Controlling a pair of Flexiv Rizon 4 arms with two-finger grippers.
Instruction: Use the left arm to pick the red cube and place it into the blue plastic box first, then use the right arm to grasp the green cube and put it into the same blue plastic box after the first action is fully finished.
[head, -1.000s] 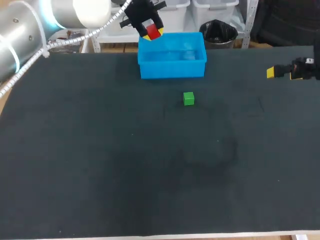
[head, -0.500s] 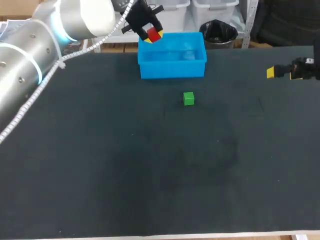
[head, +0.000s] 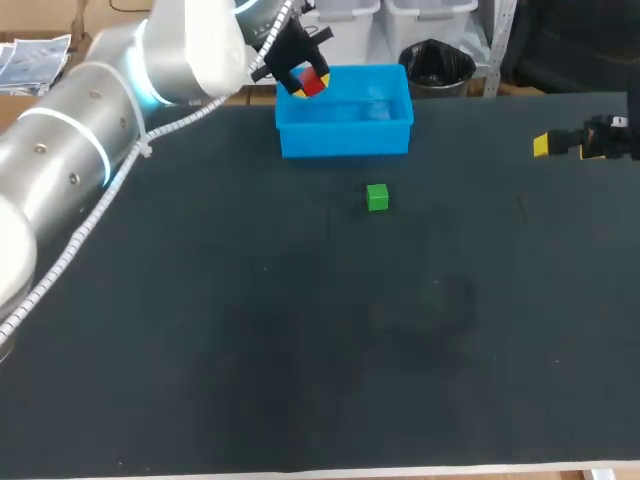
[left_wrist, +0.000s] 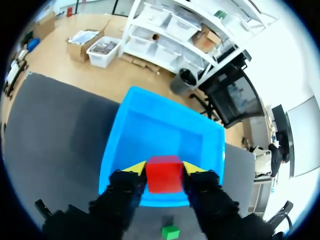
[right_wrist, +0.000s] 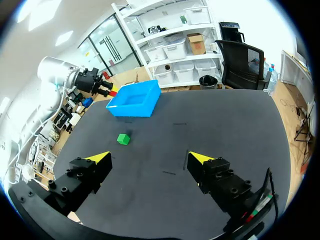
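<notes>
The red cube (head: 310, 82) hangs over the left end of the blue plastic box (head: 345, 135), and my left gripper (head: 303, 76) is shut on it. In the left wrist view the red cube (left_wrist: 164, 173) sits between the two yellow tips, touched from both sides, with the box's (left_wrist: 160, 125) hollow directly below and ahead of my left gripper (left_wrist: 164, 170). The green cube (head: 377, 197) lies on the mat in front of the box. Far off at the table's right side, my right gripper (head: 560, 145) stands open and holds nothing; its wrist view shows the green cube (right_wrist: 123, 139) and the box (right_wrist: 135, 102) far ahead.
A dark mat (head: 300, 330) covers the table. Only the box and the green cube stand on it. The box is close to the far edge.
My left gripper has carried the red cube a little further over the box's left end, and the left arm has swung further into view. The right arm has kept still.
</notes>
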